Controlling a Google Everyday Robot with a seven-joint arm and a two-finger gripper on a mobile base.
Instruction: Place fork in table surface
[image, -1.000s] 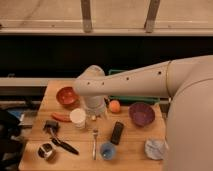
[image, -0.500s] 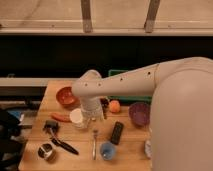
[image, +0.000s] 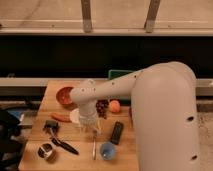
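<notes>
The slim silver fork (image: 94, 148) lies flat on the light brown wooden table surface (image: 45, 131), near the front edge, with its handle pointing toward me. My gripper (image: 89, 128) hangs at the end of the big white arm, just above the fork's far end. I cannot tell whether it touches the fork. The arm hides much of the table's right side.
A black remote (image: 116, 133) and a blue cup (image: 107, 150) lie right of the fork. A black-handled utensil (image: 63, 145), a small tin (image: 46, 151), a red bowl (image: 64, 95), an orange (image: 115, 106) and a green bin (image: 119, 74) are nearby.
The arm has swung forward and lower over the table. The gripper is closer to the fork's far end. The arm now covers the purple bowl. The fork has not moved.
</notes>
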